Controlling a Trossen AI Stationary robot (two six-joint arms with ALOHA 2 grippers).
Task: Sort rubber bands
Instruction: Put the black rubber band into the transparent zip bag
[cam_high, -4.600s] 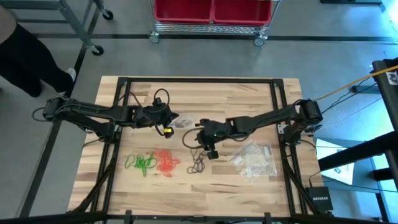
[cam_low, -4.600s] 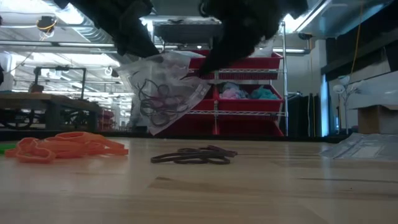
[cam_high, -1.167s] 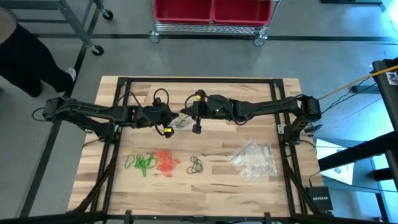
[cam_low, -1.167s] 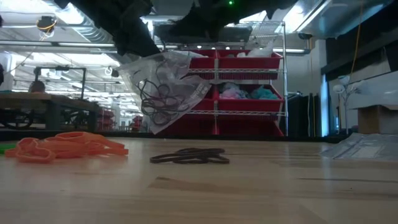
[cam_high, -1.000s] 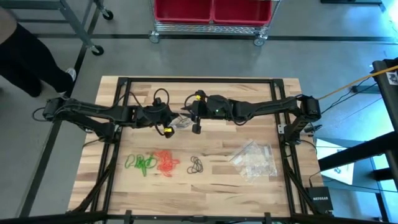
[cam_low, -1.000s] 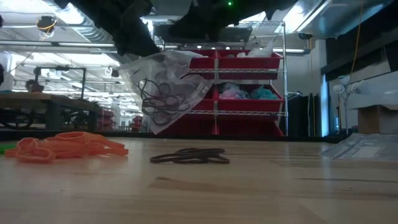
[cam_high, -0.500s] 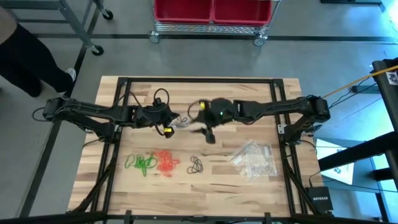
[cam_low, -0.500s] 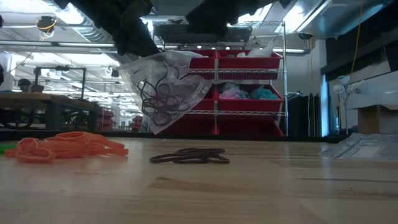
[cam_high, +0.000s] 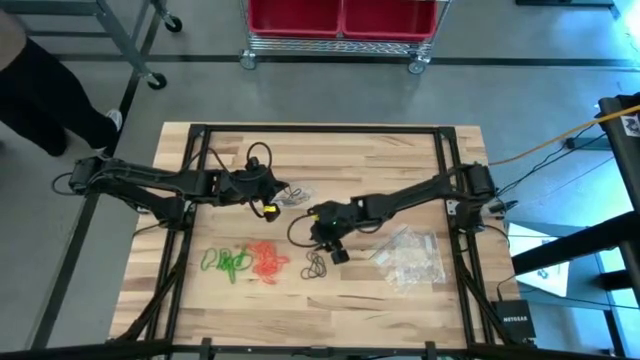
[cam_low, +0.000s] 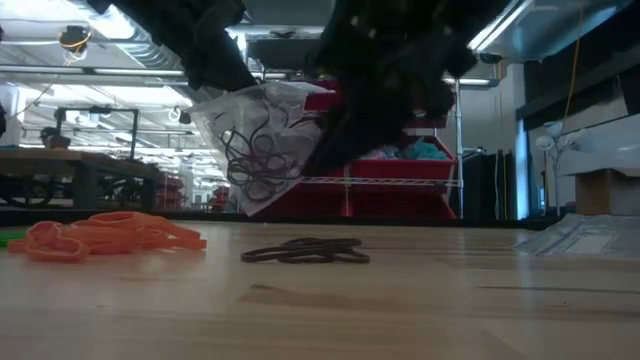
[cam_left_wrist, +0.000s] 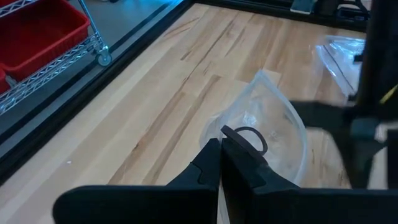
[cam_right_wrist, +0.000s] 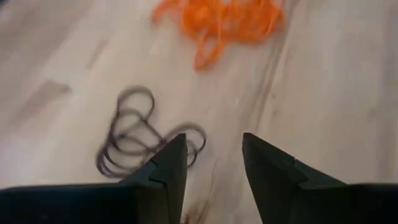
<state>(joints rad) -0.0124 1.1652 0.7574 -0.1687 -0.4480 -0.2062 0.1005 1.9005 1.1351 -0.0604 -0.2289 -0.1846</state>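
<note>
Green (cam_high: 228, 262), orange (cam_high: 267, 260) and black piles (cam_high: 316, 265) laid out; my left pincer (cam_left_wrist: 221, 163) clamps the bag (cam_low: 262, 140) of remaining black bands, right pincer (cam_right_wrist: 213, 163) part-open, empty

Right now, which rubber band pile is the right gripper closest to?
The black rubber bands: the open right gripper hovers just beside them. The orange pile lies farther over, and the green pile farthest.
</note>
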